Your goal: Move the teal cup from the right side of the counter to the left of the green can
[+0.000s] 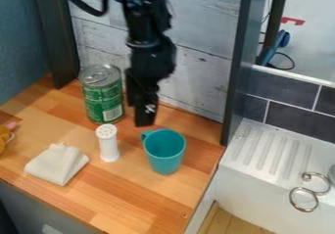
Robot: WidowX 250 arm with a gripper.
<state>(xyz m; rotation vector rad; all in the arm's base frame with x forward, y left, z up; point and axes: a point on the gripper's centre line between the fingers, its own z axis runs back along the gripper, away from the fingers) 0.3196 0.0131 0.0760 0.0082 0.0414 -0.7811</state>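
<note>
At the left edge of the frame there is an orange thing (pixel 5 142), cut by the border, and then a folded white cloth (pixel 58 163) at the lower left. A soft cloth like this could be dragged if something low brushes it. Above the cloth, the green can (pixel 103 93) stands upright near the wall (pixel 196 76); it is close to the gripper's left side in the frame, so a low sideways swing may hit it. The white shaker (pixel 107 142), upright in front of the can, is narrow and tall, and I think it would tip easily. The black gripper (pixel 144 118) hangs near the centre, between the can and the teal cup (pixel 165 152); whether it is released or clenched, I cannot tell. The cup stands upright just below it, right of the shaker, its handle (pixel 145 135) towards the upper left; a descent slightly off could catch this handle and turn or overturn the cup. Farther right, the dark post (pixel 235 66) limits movement, and beyond it lies the white ribbed drainboard (pixel 262 150) with metal rings (pixel 303 198).
</note>
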